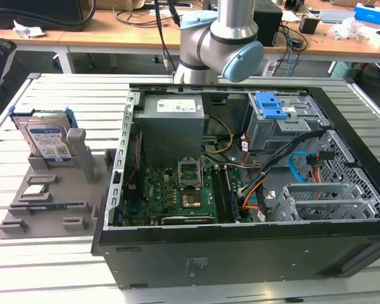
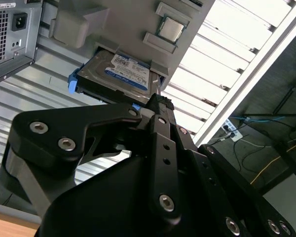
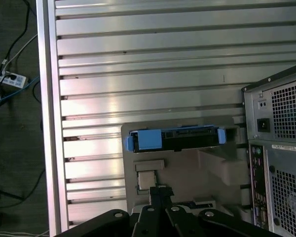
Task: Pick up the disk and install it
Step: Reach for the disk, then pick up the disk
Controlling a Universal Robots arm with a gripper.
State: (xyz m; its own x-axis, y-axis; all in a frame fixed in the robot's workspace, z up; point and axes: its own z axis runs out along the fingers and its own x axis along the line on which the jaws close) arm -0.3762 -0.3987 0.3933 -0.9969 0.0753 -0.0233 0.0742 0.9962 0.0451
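Handling: disk (image 1: pixel 47 138) is being judged dense for its size, rigid and shock-sensitive; its bare metal faces are probably slippery.
Grip spot: the blue caddy's long side rails are being favoured; label face and underside are being avoided.
Location: disk is being held upright on edge in a slot of the grey holder (image 1: pixel 57 190), on the table (image 1: pixel 50 269), outside the case (image 1: pixel 240 256), on the exterior view's left.
Claw: in both wrist views the gripper (image 3: pixel 161 189) (image 2: pixel 159 101) is being shown pinched together and empty, hovering over the holder, clear of the disk.
Materials: silver metal shell, glossy label and moulded blue frame are being noted; the holder is matte plastic and the table ribbed aluminium.
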